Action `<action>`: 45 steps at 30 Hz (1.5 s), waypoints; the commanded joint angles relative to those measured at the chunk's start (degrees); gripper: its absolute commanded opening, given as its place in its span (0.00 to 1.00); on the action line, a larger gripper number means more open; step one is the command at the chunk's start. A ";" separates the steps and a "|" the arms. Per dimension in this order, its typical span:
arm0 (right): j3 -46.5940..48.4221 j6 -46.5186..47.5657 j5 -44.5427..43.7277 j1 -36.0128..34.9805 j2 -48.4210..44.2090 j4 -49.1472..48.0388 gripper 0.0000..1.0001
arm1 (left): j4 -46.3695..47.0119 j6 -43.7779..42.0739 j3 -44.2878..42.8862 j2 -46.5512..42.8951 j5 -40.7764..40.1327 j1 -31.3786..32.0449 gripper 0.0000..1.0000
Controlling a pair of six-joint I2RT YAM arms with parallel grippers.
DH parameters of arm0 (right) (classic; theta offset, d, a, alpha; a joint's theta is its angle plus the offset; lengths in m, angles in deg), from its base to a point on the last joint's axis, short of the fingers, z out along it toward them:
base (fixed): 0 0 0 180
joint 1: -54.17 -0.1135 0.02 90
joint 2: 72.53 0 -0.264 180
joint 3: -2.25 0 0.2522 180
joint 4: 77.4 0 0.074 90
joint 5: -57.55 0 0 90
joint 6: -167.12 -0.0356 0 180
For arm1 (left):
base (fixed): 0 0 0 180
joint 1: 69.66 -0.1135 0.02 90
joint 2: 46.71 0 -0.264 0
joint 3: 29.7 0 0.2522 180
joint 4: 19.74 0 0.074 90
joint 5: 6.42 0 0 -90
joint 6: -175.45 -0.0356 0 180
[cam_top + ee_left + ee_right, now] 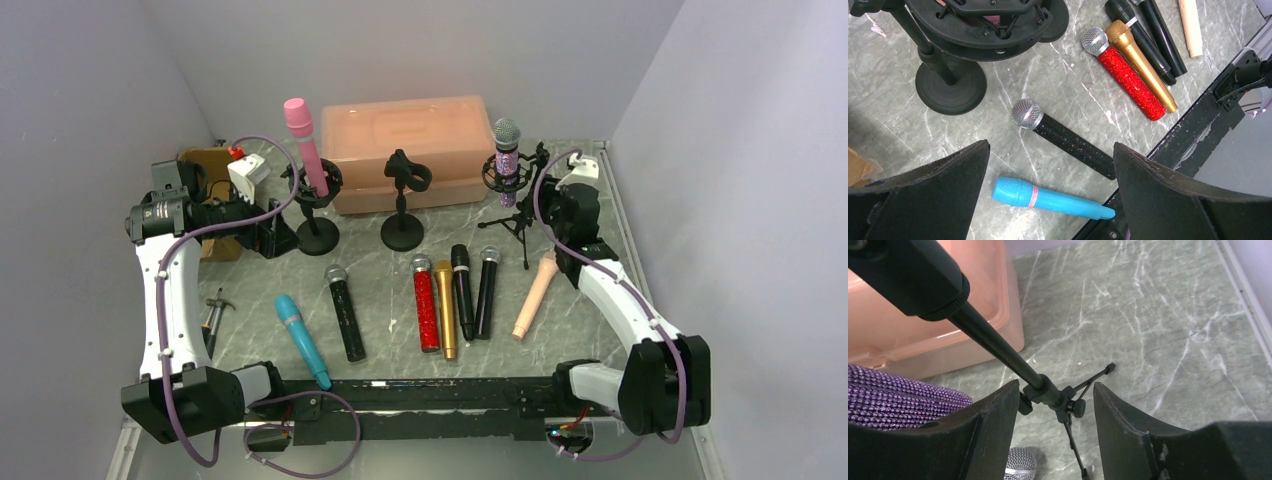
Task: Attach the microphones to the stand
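Note:
Three stands stand at the back. The left stand (318, 205) holds a pink microphone (303, 140). The middle stand (403, 200) has nothing in its clip. The tripod stand (515, 205) carries a purple glitter microphone (507, 160). Flat on the table lie teal (302, 340), black glitter (345, 313), red glitter (426, 303), gold (446, 308), two black (473, 290) and peach (535, 295) microphones. My left gripper (285, 238) hangs open beside the left stand's base (950, 87), above the black glitter (1063, 137) and teal (1048, 197) ones. My right gripper (545, 175) is open beside the tripod; its pole and hub (1048, 392) show between the fingers.
A peach plastic box (410, 150) sits against the back wall behind the stands. A brown block (210, 165) is at the far left, and a small tool (213, 315) lies by the left arm. A black rail (430, 395) runs along the near edge. Walls close in on both sides.

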 commanded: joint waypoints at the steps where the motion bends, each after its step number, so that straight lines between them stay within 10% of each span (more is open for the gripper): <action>1: -0.75 -0.37 3.23 0.17 1.02 -3.02 0.58 | -0.93 -1.76 0.08 0.12 1.11 -0.34 0.99; 14: 1.00 0.08 3.21 0.19 10.07 -9.86 0.50 | -1.21 -1.47 -0.71 1.11 0.80 -0.40 1.00; 28: 5.34 4.13 -0.18 0.19 22.71 -20.79 0.02 | -2.19 -1.32 -3.23 3.43 0.17 -0.41 1.00; 45: 6.19 6.00 -7.82 1.51 30.61 -28.78 0.00 | -2.88 -1.25 -4.31 4.81 -0.37 -0.40 0.99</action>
